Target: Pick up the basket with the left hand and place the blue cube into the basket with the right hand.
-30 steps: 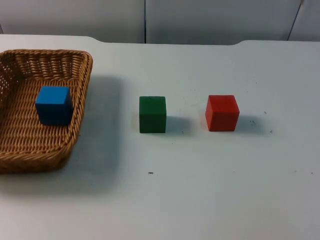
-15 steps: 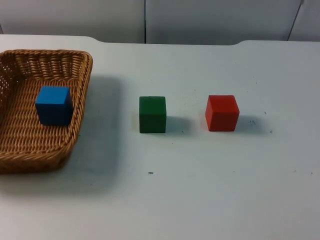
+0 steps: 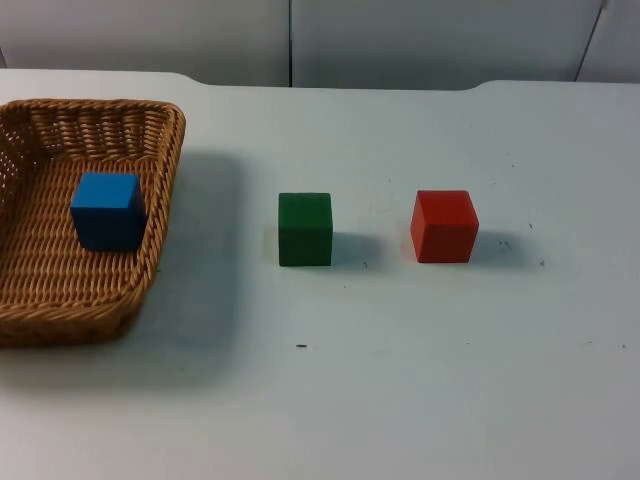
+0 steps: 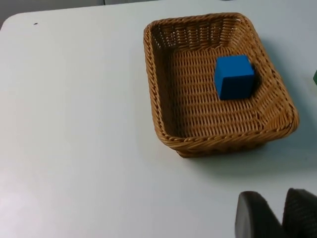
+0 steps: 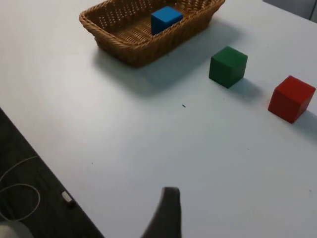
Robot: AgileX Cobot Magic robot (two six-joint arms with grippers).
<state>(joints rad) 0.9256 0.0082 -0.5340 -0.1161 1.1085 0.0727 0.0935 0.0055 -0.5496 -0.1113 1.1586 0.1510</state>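
White table: blue cube inside basket, left tool well apart.

Three high views sharing basket

Green cube, red cube, apart.

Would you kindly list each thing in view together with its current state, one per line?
basket: standing on the table, upright, not held.
blue cube: inside the basket, resting on its floor near the right wall.
green cube: on the table, apart from the basket and the red cube.
red cube: on the table, right of the green cube, untouched.
left hand: above the table, clear of the basket, holding nothing.
right hand: above the table, far from the cubes.
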